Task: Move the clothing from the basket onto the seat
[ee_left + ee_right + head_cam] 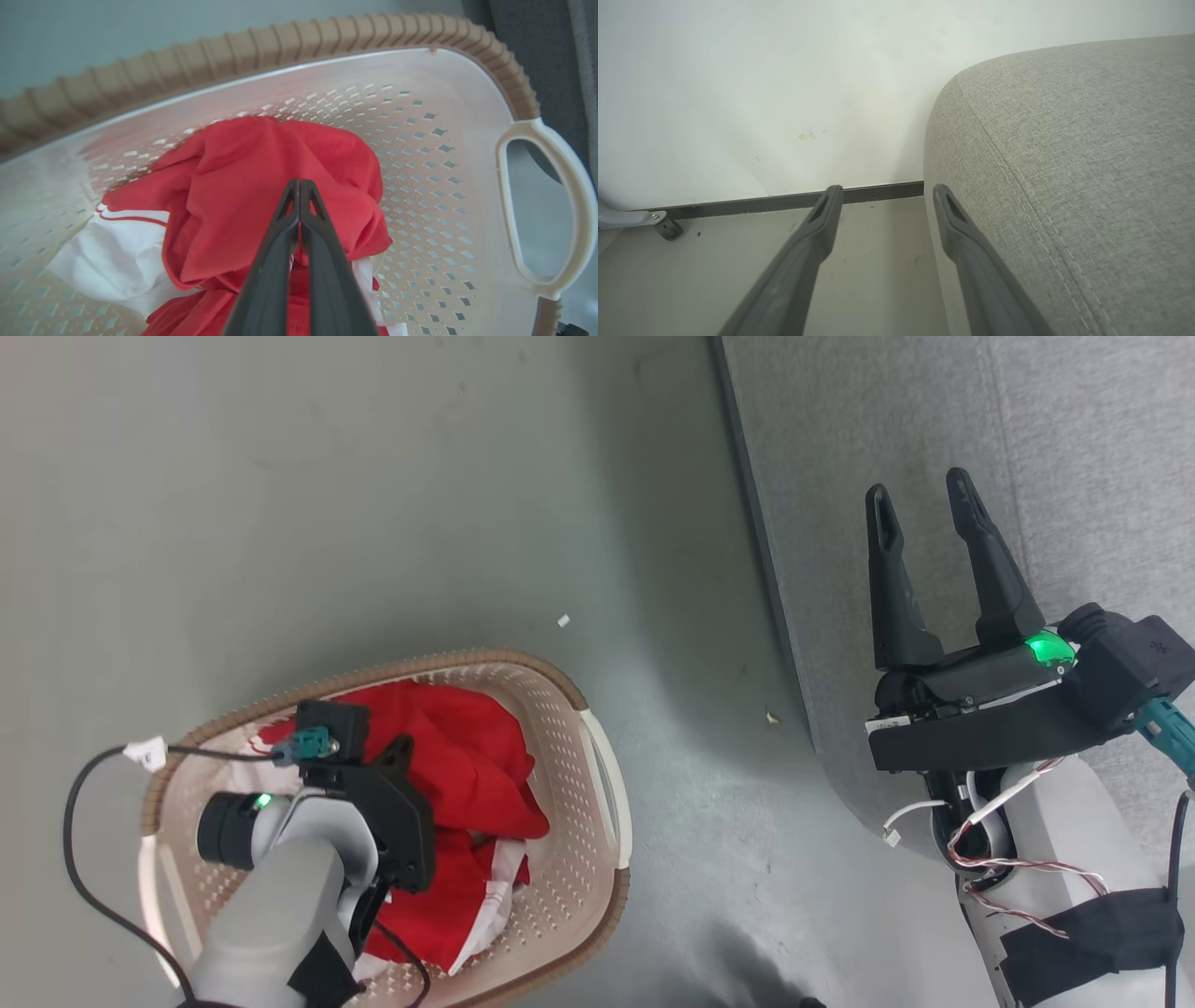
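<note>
The fingers of my left gripper (299, 183) are shut on nothing above the clothing (233, 186), heaped red and white inside the basket (444, 140). My right gripper (888, 191) stands wide and empty beside the seat (1087, 163). I should open the left one and grip a fold, lift straight and slowly, clear the rim (327, 42), then swing right to the seat.

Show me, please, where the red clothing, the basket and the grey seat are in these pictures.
clothing (243, 186): left wrist view, on the top red fold of the heap.
basket (280, 46): left wrist view, on the brown woven-look rim.
seat (1087, 140): right wrist view, on the grey cushion's top surface.
</note>
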You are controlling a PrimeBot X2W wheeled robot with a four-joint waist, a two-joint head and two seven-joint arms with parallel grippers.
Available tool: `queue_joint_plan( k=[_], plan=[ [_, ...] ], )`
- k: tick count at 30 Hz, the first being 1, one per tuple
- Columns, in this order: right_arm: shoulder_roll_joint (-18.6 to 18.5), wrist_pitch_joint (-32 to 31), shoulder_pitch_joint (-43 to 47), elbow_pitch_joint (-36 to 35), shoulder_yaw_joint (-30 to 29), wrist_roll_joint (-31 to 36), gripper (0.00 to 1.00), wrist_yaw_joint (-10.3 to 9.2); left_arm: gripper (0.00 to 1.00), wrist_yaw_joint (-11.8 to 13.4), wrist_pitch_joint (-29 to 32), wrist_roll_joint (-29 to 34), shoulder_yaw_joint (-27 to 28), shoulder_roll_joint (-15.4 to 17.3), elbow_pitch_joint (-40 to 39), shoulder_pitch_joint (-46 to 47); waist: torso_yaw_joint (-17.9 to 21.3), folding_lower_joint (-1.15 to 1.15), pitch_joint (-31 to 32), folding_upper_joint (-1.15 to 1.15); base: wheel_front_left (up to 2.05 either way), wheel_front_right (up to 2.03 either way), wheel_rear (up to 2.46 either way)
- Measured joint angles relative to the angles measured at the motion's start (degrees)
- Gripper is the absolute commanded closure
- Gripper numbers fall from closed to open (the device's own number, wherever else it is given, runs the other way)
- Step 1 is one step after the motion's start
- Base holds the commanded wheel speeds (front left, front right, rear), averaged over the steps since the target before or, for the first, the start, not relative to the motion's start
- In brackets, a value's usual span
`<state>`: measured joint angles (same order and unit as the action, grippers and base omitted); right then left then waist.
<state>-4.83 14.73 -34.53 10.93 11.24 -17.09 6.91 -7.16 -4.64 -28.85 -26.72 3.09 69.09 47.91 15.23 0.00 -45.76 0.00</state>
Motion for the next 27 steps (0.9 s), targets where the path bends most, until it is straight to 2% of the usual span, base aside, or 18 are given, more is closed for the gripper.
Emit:
queue_joint_plan(
  k=[14, 27],
  plan=[
    [-1.3, 0.0, 1.0, 4.2, -1.6, -0.3, 0.00, 0.15, 1.00, 0.0, -2.3, -3.9, -3.4, -0.1, -3.9, -5.4, -2.9, 0.00, 8.5, 0.00, 0.00, 0.00, 0.00],
    [-2.8, 0.0, 4.1, 8.0, -1.1, -1.6, 0.00, 0.16, 1.00, 0.0, -3.6, -9.3, -8.3, 1.1, -8.8, -12.5, -6.9, -0.01, 19.2, -0.01, 0.00, 0.00, 0.00]
  ],
)
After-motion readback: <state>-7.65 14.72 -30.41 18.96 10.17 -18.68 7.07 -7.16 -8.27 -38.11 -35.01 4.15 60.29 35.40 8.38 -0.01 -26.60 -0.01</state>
